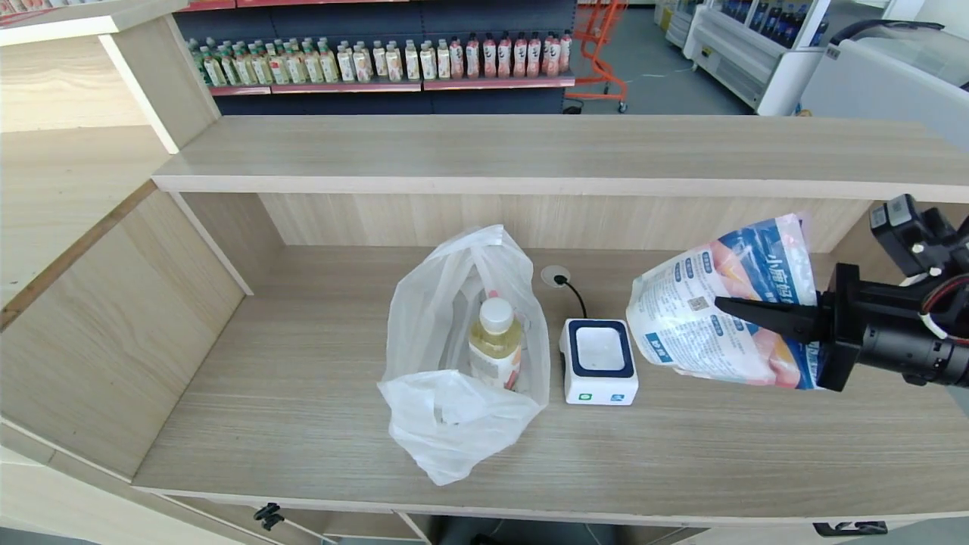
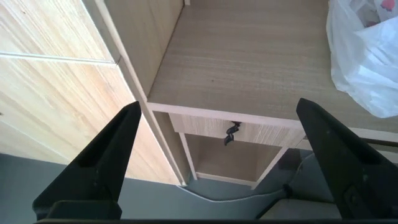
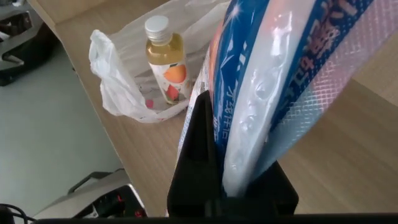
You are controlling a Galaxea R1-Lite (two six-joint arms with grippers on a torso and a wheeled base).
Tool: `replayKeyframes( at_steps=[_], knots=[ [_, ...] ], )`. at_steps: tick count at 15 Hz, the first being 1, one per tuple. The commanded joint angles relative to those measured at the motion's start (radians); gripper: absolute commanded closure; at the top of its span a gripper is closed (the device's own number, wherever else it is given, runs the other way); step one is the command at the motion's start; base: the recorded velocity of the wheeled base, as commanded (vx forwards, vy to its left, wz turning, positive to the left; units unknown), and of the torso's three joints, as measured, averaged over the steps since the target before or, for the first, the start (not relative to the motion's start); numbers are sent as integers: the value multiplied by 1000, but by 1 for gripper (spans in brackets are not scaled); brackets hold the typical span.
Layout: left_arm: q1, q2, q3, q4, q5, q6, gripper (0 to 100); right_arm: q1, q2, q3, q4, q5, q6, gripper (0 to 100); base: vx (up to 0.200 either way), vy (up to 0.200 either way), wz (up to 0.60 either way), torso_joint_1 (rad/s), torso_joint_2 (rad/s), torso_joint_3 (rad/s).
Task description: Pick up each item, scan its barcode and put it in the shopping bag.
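Where the wooden counter (image 2: 249, 56) ends at its front edge on the robot's left, the left gripper (image 2: 217, 106) hangs above that edge with its two dark fingers (image 2: 106, 168) spread wide and nothing between them. A small black drawer handle (image 2: 232, 132) sits on the panel just below the edge.

Left of centre on the counter (image 1: 303, 393) stands the shopping bag (image 1: 431, 424), a thin white plastic carrier with its mouth open upward and its handles slack. Its lower part spills toward the front edge, and a corner of the bag (image 2: 367, 56) lies well apart from the left gripper. Inside it a bottle (image 1: 496, 344) of pale yellow drink stands upright, white cap uppermost. The right wrist view gives the same bottle (image 3: 166, 59) with its label facing out through the crumpled plastic (image 3: 115, 87).

Just beside the bag, on its right, rests the scanner (image 1: 599, 362), a small white box whose dark-framed window faces up. A black cable (image 1: 575, 295) runs from its back to a round port in the counter.

Right of the scanner, and apart from it, the packet (image 1: 711, 325) is held up over the counter: a blue, white and pink pouch, tilted, its printed face toward the head camera. The right gripper (image 1: 730, 306) comes in level from the right and is closed on the pouch. One black finger (image 3: 199, 143) lies flat against the packet (image 3: 280, 74); the other is hidden behind it.
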Motion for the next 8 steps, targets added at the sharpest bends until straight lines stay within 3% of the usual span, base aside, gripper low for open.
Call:
replayKeyframes(
  at_steps=[1, 5, 8],
  knots=[
    [-2, 2, 0, 1, 1, 0, 0, 0, 59, -2, -15, 2, -1, 100, 200, 0, 0, -7, 7, 7],
    [-2, 0, 0, 1, 2, -3, 0, 0, 151, -24, -78, 0, -19, 100, 0, 0, 0, 0, 0, 0],
    [-2, 0, 0, 1, 2, -3, 0, 0, 240, -44, -88, 0, -129, 100, 0, 0, 0, 0, 0, 0]
  ],
)
